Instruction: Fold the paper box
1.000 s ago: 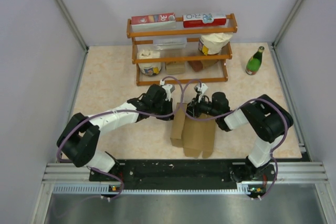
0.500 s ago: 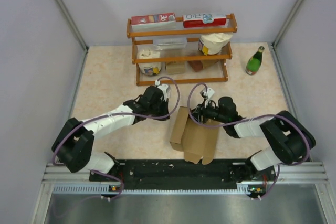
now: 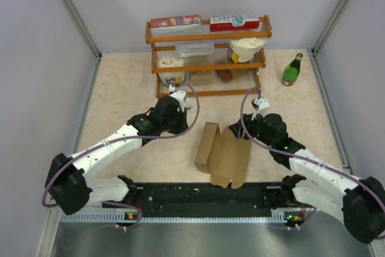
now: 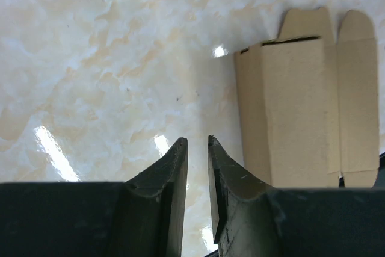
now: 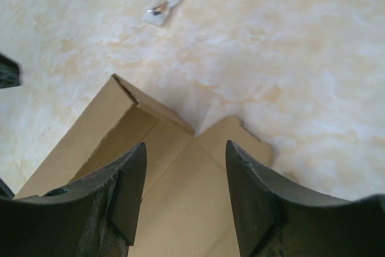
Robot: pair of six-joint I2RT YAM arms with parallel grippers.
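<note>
The paper box (image 3: 222,154) is plain brown cardboard and lies partly folded on the table, one side panel raised along its left edge. My left gripper (image 3: 183,114) hovers up and left of it, clear of the cardboard. In the left wrist view its gripper (image 4: 197,144) has only a narrow gap, with nothing between the jaws, and the paper box (image 4: 307,100) lies off to the right. My right gripper (image 3: 242,130) hangs over the box's far right corner. In the right wrist view that gripper (image 5: 186,151) stands wide open above the paper box (image 5: 174,197), holding nothing.
A wooden rack (image 3: 207,58) at the back carries red-and-white cartons and tubs. A green bottle (image 3: 292,70) stands back right. A small clear plastic bag (image 5: 168,1) lies on the table beyond the box. Grey walls close in both sides.
Both grippers have drawn back from the box, the left up and to the left, the right to the right. The right jaws opened wider. The box now lies free and has shifted slightly.
</note>
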